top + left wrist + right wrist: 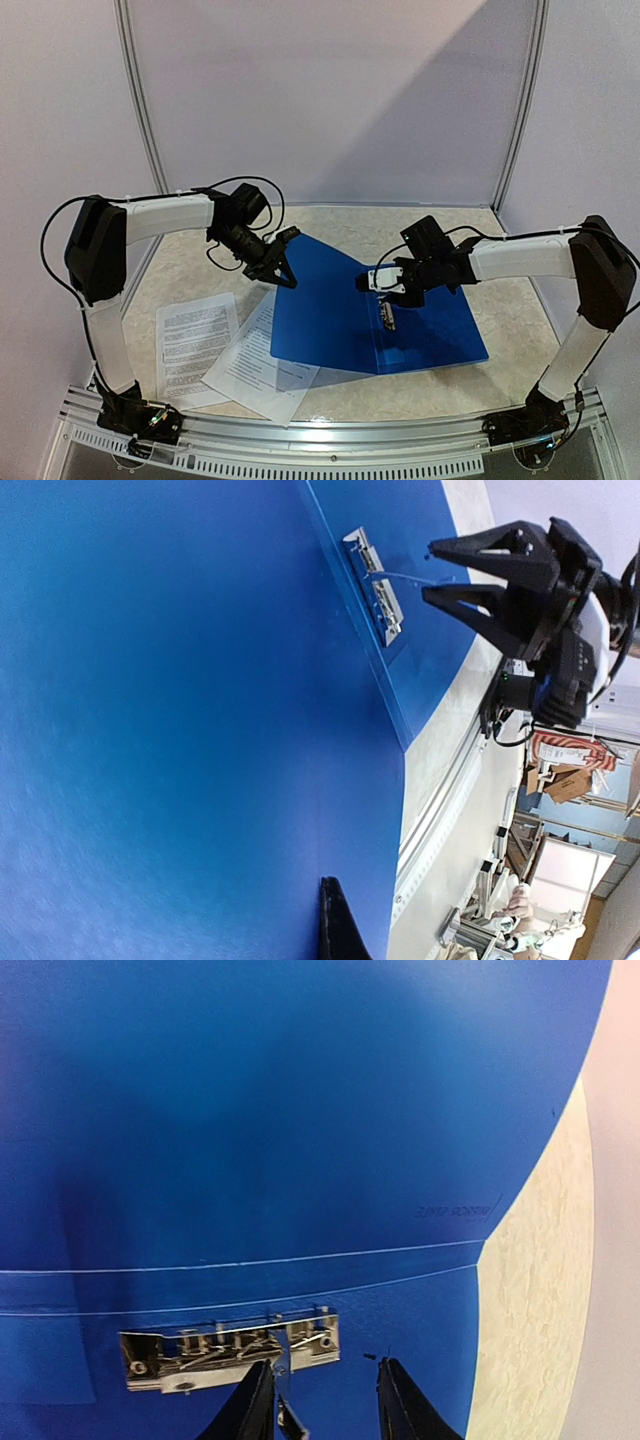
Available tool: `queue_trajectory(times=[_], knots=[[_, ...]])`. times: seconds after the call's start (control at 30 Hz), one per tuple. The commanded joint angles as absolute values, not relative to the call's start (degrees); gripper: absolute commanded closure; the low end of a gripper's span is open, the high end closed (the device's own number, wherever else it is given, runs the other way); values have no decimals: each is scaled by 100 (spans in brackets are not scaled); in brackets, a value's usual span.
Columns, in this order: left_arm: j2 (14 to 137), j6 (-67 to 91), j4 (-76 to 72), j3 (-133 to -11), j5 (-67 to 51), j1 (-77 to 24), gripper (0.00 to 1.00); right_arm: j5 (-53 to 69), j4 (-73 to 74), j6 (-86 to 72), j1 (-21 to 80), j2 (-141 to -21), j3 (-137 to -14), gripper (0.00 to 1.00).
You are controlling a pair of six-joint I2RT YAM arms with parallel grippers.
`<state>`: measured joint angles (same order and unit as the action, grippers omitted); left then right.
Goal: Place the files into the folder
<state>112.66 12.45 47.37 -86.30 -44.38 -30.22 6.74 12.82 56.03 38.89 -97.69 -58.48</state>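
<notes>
Barely begun. Holding folder (430, 335) open on table (450, 392), left jaws clamped on raised cover edge; right jaws narrowly parted at clip (230, 1345), perhaps touching it. Yet to go in: both files (195, 345), lying left of folder.

The blue folder (440, 335) lay open, its left cover raised and its metal clip (386, 318) exposed. Two printed files (200, 345) overlapped at its left.

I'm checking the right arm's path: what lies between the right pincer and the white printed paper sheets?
The lifted cover of the glossy dark-blue plastic folder, gripped by the left pincer; the top view shows it.
</notes>
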Motion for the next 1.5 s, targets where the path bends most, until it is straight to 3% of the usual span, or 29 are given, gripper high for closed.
queue_trajectory(times=[0.0, 0.47, 0.8, 0.83, 1.03, 1.13, 1.3, 1.47], knots=[[11405, 1116, 4816, -8710, -4434, -3032, 100, 632, 1130, 5704, 3689, -9957, -6077, 64], [11443, 1107, 4826, -8728, -4489, -3032, 100, 628, 936, 5608, 3360, -11136, -7099, 66], [11586, 1187, 4814, -8750, -4500, -3023, 100, 369, 775, 4710, 3221, -11224, -7650, 65], [11618, 1209, 4824, -8765, -4492, -3016, 98, 305, 748, 4588, 3212, -11175, -7697, 65], [11604, 1150, 4920, -8851, -4377, -2909, 57, 66, 951, 3303, 3225, -10705, -7949, 60], [11483, 954, 5078, -8966, -4224, -2801, 42, 72, 1279, 2517, 3244, -10377, -8067, 58], [11104, 298, 5648, -9330, -3704, -2488, 26, -260, 1690, 1217, 3594, -9819, -8002, 55], [10764, -446, 6521, -9581, -3010, -1939, 19, -470, 2210, 55, 4009, -9415, -7987, 54]])
